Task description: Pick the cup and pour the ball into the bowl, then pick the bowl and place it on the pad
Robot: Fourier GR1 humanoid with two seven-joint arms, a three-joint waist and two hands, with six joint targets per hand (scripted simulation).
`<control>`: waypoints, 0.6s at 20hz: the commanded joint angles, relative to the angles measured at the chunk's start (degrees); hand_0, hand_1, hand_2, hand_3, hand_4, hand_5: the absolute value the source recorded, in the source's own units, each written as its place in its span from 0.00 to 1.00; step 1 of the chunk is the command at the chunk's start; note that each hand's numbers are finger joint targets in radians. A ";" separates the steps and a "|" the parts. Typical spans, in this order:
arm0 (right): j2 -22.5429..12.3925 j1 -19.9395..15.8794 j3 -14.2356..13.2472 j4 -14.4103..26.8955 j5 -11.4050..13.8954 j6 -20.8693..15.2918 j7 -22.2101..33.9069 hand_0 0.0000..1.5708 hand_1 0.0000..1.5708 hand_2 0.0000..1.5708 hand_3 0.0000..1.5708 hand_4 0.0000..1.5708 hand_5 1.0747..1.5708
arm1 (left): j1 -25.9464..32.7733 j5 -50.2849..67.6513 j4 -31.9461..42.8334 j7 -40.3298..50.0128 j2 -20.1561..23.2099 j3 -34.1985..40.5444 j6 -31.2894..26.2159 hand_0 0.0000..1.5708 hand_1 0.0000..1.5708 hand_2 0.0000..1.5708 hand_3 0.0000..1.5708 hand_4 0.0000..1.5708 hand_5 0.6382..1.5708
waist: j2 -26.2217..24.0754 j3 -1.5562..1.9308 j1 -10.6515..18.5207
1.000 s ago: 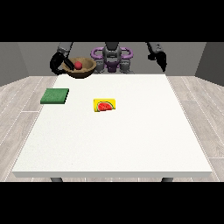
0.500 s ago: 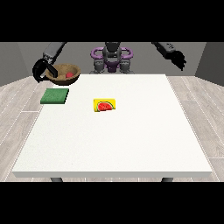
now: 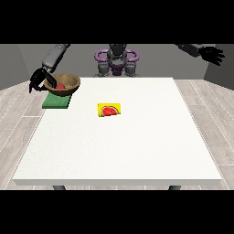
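The hand at the view's left (image 3: 38,80) grips the bowl's (image 3: 62,84) rim, ball (image 3: 60,86) inside, just over the pad (image 3: 55,101) below its fingers; best lowered level, then let go.

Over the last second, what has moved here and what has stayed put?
The hand at the view's left carried the bowl, red ball inside, leftward and down over the green pad. The hand at the view's right swung outward. The watermelon card and pad stayed.

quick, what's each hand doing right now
Hand at the view's left: shut on the bowl rim.
Hand at the view's right: open, holding nothing.
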 commanded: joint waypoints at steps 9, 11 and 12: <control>-3.33 -2.51 -4.22 9.17 -1.72 -0.76 -3.16 0.39 0.39 0.43 0.67 0.00 0.90 | -0.34 2.34 1.23 -1.71 3.91 2.59 -2.51 0.00 0.00 0.00 0.00 0.75 0.98 | 3.55 0.04 0.45; -4.92 -4.97 -2.59 7.89 -1.16 1.24 1.43 0.20 0.20 0.31 0.46 0.00 0.85 | -1.17 1.49 4.90 -2.67 5.69 2.58 -3.62 0.00 0.00 0.00 0.00 0.75 0.98 | 2.91 -0.01 -0.26; -3.78 -6.23 -3.24 9.13 -1.51 -0.40 -0.23 0.00 0.00 0.27 0.41 0.00 0.78 | -1.42 1.05 2.63 -3.50 3.20 2.00 -0.66 0.00 0.00 0.00 0.00 0.75 0.98 | 3.92 0.01 0.43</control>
